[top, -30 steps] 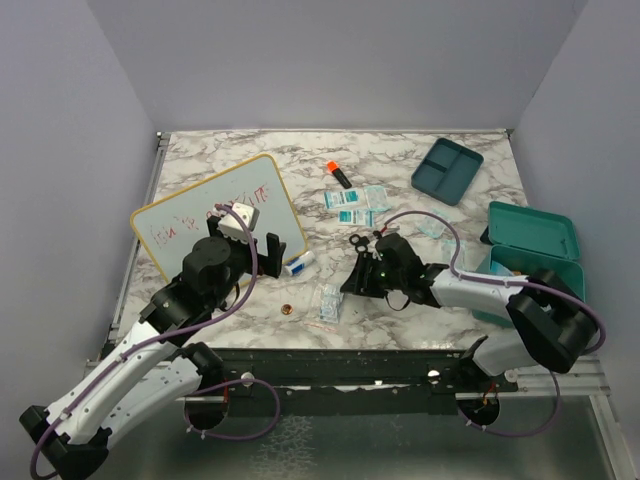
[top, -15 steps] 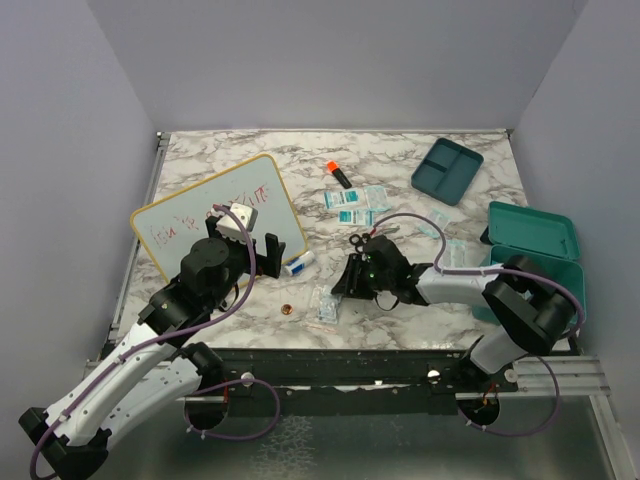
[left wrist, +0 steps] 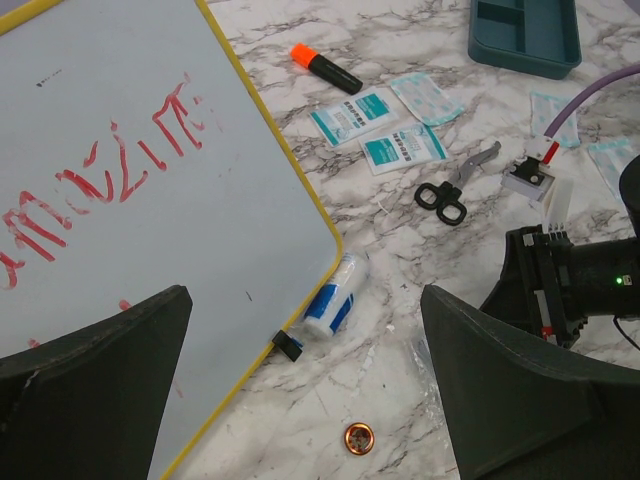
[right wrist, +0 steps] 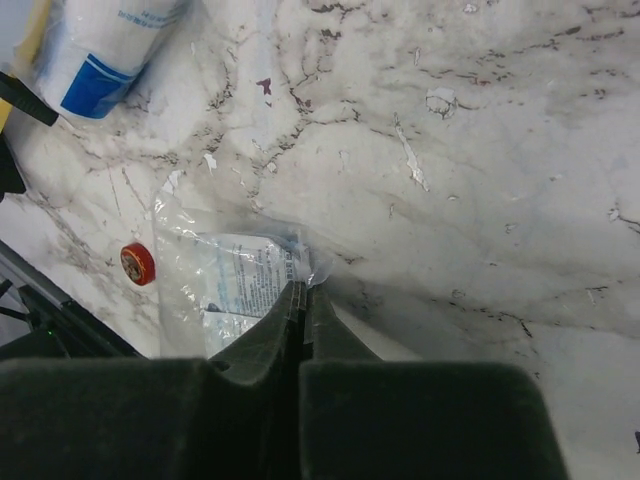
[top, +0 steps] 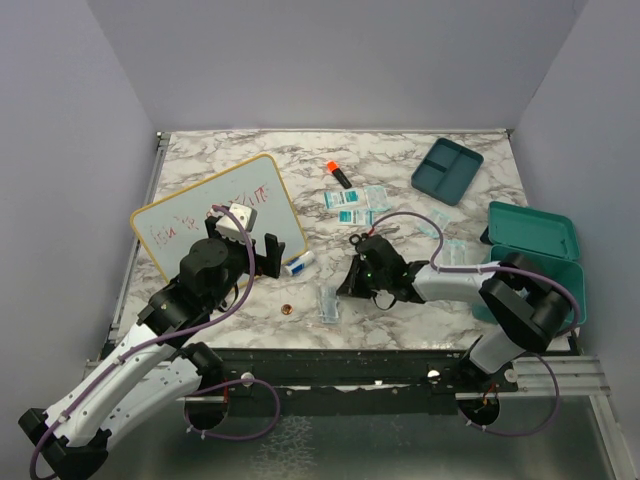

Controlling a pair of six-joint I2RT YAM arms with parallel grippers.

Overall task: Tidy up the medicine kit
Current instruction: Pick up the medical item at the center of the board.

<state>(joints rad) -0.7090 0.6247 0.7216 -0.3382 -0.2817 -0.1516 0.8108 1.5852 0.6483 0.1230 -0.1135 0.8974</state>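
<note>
Medicine kit (top: 530, 235) well right of right pincer (top: 345, 288), clenched on clear packet (right wrist: 232, 285), left pincer (left wrist: 305, 400) released

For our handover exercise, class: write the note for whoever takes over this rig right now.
Left gripper: jaws open, empty, above the whiteboard edge.
Right gripper: jaws shut on the clear packet, front centre.
Teal case open at right; tray insert lies separately, far right.
Packed so far: cannot tell, arm hides case interior.
To pack: scissors, wipe packets, orange-capped marker, blue-and-white roll.
</note>
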